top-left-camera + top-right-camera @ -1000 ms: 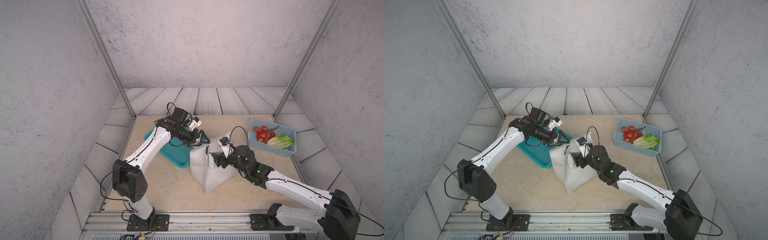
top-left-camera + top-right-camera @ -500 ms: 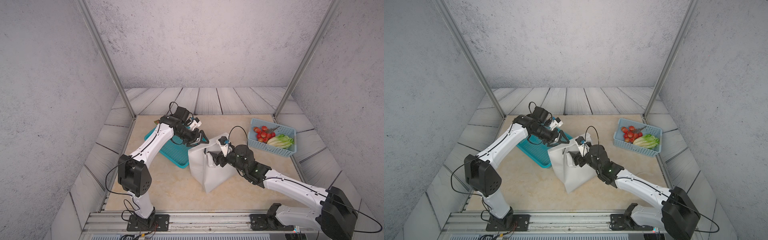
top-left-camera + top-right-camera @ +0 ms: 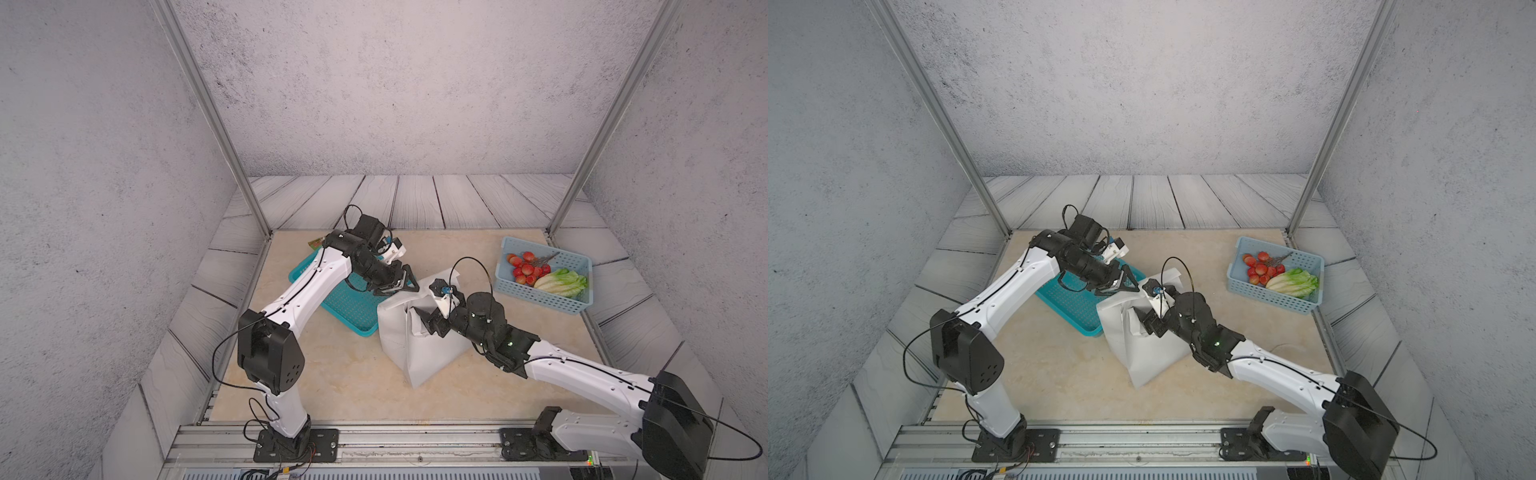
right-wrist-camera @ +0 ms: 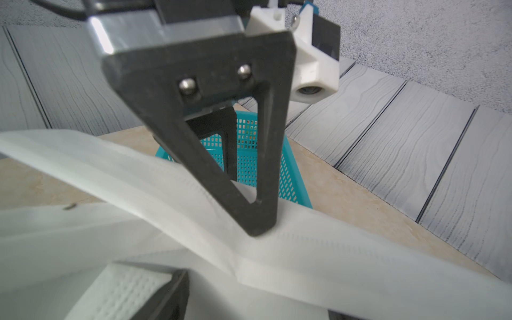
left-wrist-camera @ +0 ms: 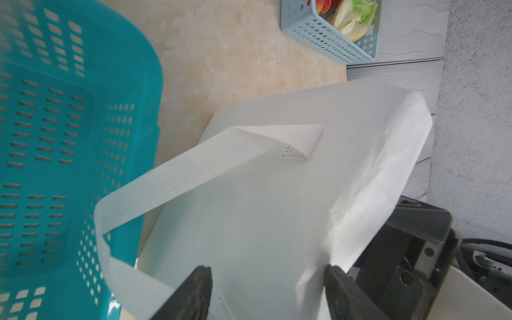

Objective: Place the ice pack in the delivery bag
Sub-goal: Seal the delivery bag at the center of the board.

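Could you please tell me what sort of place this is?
Probably a lab test cell staged for grocery packing: two arms on a rail, grey backdrop walls, a produce basket and a bag.

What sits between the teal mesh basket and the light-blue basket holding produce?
The boxy white delivery bag stands there, the left gripper and right gripper at its top edge; both top views show it.

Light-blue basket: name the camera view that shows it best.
A top view: both top views show the light-blue basket whole, rim to rim, with red fruit and lettuce inside. The left wrist view catches only one corner, cropped at the frame edge. The right wrist view misses it.
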Controlling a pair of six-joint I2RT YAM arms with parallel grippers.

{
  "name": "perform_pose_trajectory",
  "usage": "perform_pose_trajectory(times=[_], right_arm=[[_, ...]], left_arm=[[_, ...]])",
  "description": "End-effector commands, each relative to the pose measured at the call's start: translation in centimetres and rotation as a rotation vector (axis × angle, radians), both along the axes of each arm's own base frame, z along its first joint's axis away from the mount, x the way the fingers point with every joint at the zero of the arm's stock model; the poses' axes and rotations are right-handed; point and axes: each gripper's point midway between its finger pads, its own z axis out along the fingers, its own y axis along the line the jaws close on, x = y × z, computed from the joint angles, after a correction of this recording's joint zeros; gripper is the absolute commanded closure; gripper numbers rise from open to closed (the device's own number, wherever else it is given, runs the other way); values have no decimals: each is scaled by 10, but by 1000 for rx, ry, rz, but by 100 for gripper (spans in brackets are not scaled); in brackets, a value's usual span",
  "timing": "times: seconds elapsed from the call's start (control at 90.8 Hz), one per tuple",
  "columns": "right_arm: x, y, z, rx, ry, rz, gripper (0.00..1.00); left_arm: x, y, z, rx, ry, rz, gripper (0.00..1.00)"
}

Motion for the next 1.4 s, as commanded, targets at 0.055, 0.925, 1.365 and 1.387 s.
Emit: perform_pose_trajectory(times=[0.055, 0.925, 1.365, 1.387], right_arm=[[0, 5, -8, -32, -6, 3, 25], [-6, 18, -7, -2, 21, 26, 31], [-15, -7, -4, -19, 17, -26, 29], [-16, -10, -3, -20, 16, -32, 28]], left_arm=[[-2, 7, 3, 73, -41, -16, 32], [-11, 7, -21, 327, -126, -117, 51], [-8, 10, -25, 377, -166, -153, 79], [-9, 10, -24, 371, -168, -160, 81]])
